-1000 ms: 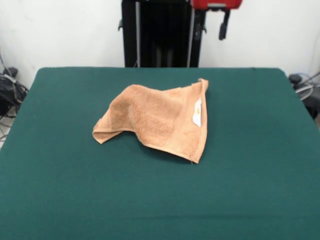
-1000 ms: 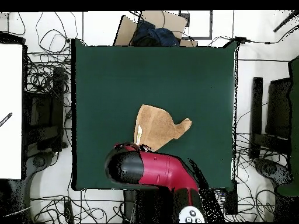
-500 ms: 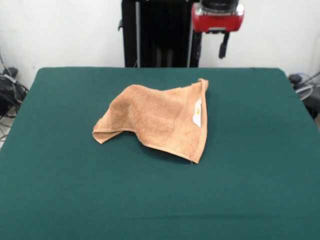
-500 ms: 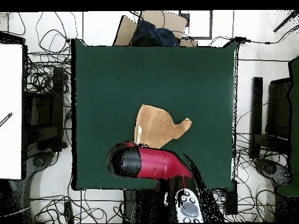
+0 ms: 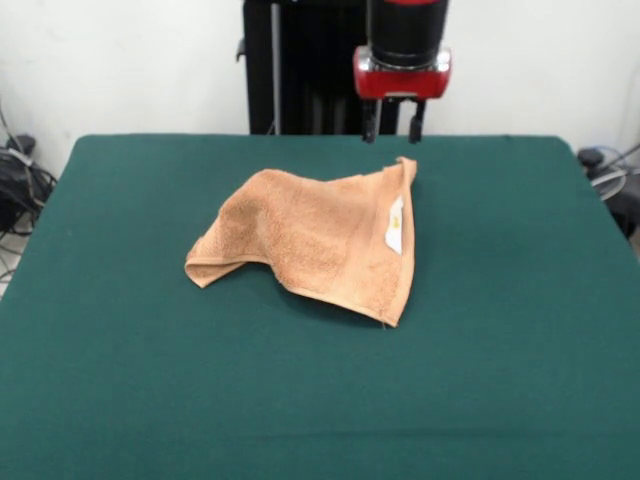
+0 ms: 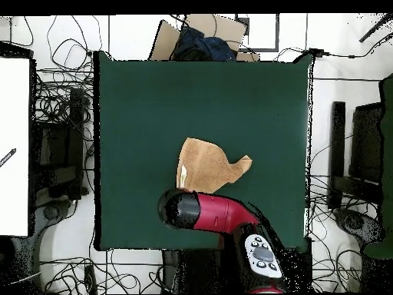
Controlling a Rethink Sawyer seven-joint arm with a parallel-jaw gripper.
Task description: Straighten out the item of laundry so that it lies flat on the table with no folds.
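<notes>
Claw (image 5: 393, 120) over rumpled terry towel (image 5: 315, 240)

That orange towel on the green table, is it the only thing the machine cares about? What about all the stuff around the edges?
Part of the job:
- towel, crumpled and folded over
- green table it lies on
- robot's hand, open, above the towel's far corner

Just lying about:
- tangled cables on the floor
- cardboard box beyond the table
- white board at the side

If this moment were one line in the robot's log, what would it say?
towel: folded, label up | gripper: open, above towel's far corner, no contact | table: towel near middle
</notes>
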